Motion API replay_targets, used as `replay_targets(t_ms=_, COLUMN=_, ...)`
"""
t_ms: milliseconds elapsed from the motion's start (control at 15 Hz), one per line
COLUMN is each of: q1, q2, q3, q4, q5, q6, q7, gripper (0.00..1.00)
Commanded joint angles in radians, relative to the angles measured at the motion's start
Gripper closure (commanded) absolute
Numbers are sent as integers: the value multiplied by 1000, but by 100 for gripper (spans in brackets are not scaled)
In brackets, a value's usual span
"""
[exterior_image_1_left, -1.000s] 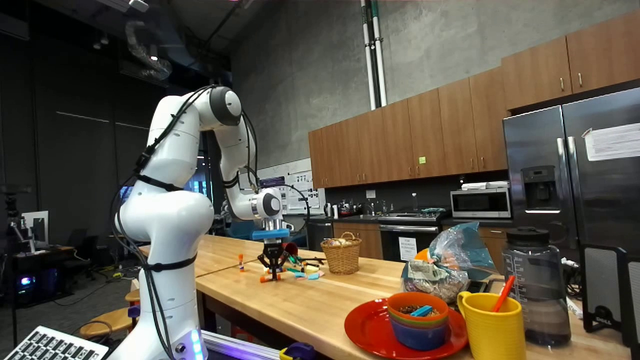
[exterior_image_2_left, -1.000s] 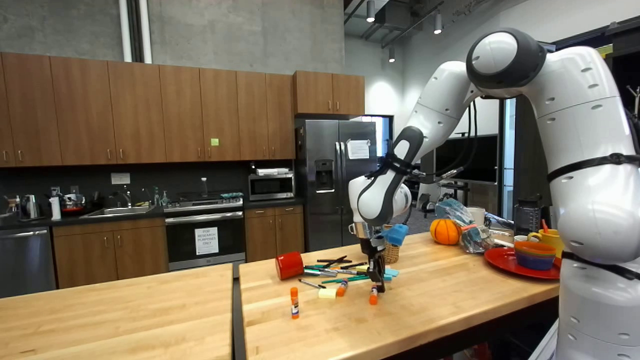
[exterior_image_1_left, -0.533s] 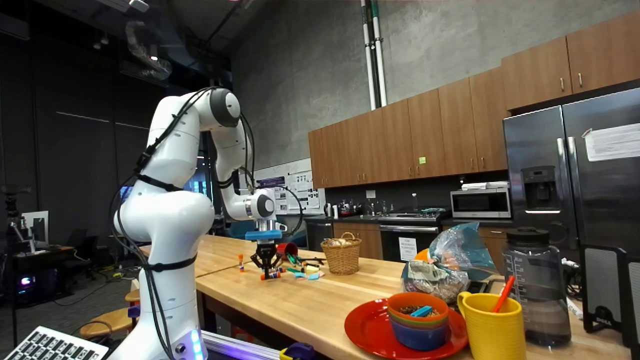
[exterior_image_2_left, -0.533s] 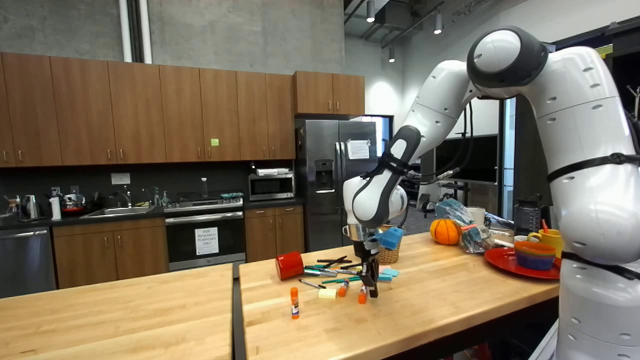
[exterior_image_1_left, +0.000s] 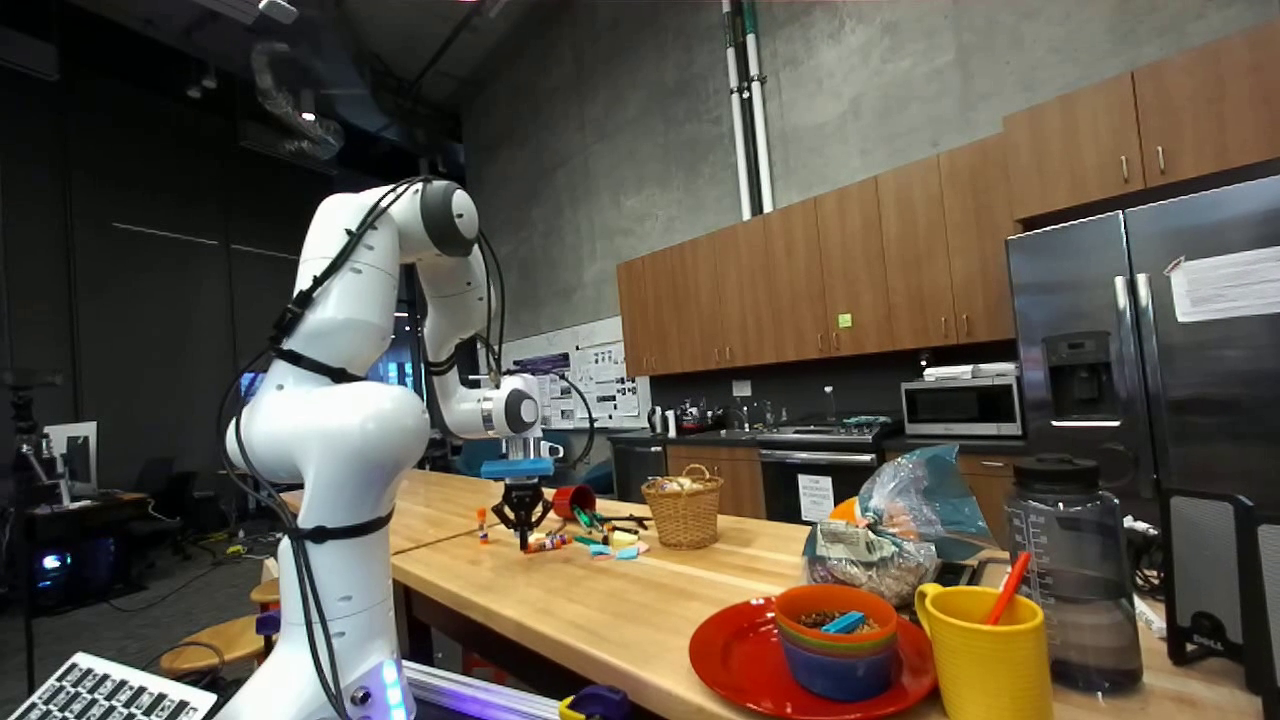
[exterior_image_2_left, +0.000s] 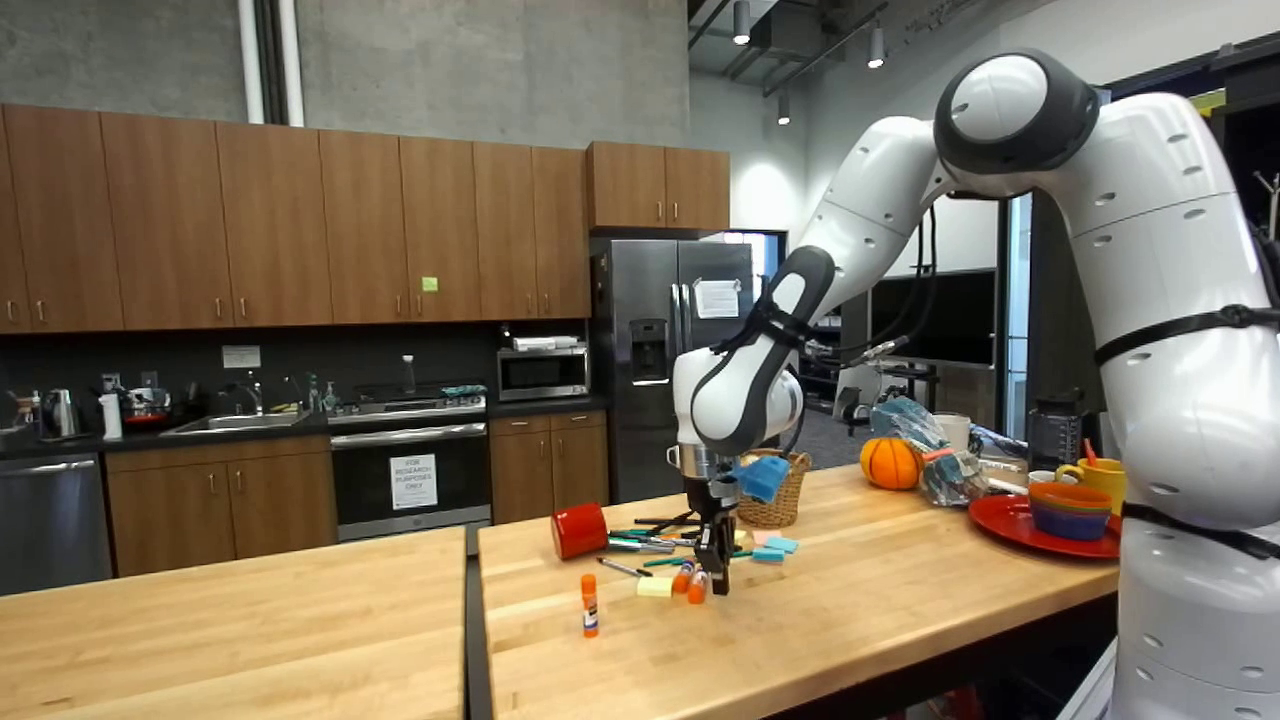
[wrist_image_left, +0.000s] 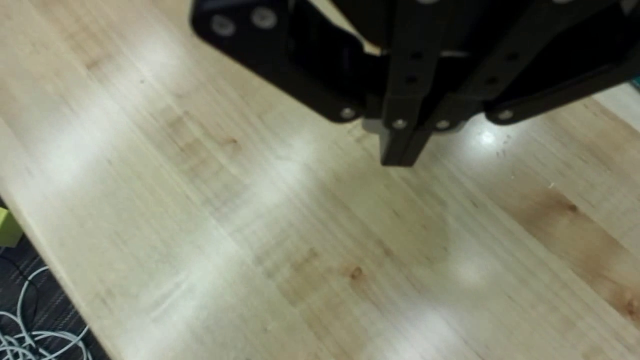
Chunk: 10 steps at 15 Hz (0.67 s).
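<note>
Gripper (wrist_image_left: 398, 159): points down, its two fingers drawn fully together with nothing between them; the tips sit low at the tabletop, and whether they touch the wood cannot be told.
Blue block (exterior_image_2_left: 762, 478): fixed on the wrist, above the fingers.
Near glue stick (exterior_image_2_left: 697, 588): lies on its side just beside the fingertips, orange end toward the camera in an exterior view; contact with a finger is too close to judge.
Second glue stick (exterior_image_2_left: 684, 576): also lying, next to the near one; they overlap in view, so touching or apart is unclear.
Yellow note pad (exterior_image_2_left: 655, 588): flat on the wood, near both sticks.
Pens (exterior_image_2_left: 640, 546): strewn in a loose heap beyond the pad, black, green and grey.
Red cup (exterior_image_2_left: 578, 530): tipped on its side at the end of that heap.
Blue sticky notes (exterior_image_2_left: 769, 555): flat, on the gripper's other side from the cup.
Upright glue stick (exterior_image_2_left: 589, 606): stands on end, apart from the lying pair.
Wicker basket (exterior_image_1_left: 685, 518): upright, near the sticky notes; its contents are hard to make out.
Red plate (exterior_image_1_left: 722, 660): well apart from the gripper, under a stack of bowls (exterior_image_1_left: 836, 665) with an orange one on top.
Yellow mug (exterior_image_1_left: 990, 660): beside the plate, a red-orange handle sticking out.
Pumpkin (exterior_image_2_left: 890, 463): orange, near a plastic bag (exterior_image_1_left: 890, 575).
Table (exterior_image_2_left: 870, 590): pale wood, bearing all of these.
Kitchen wall: wooden cabinets (exterior_image_2_left: 270, 230), a steel refrigerator (exterior_image_2_left: 640, 440).
</note>
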Motion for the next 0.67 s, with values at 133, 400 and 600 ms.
replay_targets(t_ms=133, q1=3, q2=-7, q3=-6, q4=35, q5=-3, q6=4, q7=14, gripper=100)
replay_targets(t_ms=400, q1=2, q2=-5, q3=-8, q4=56, q5=-5, q6=0, q7=9, gripper=100)
replay_targets(t_ms=600, q1=3, q2=-1, q3=-6, q4=66, q5=-4, q6=-2, q7=5, gripper=100)
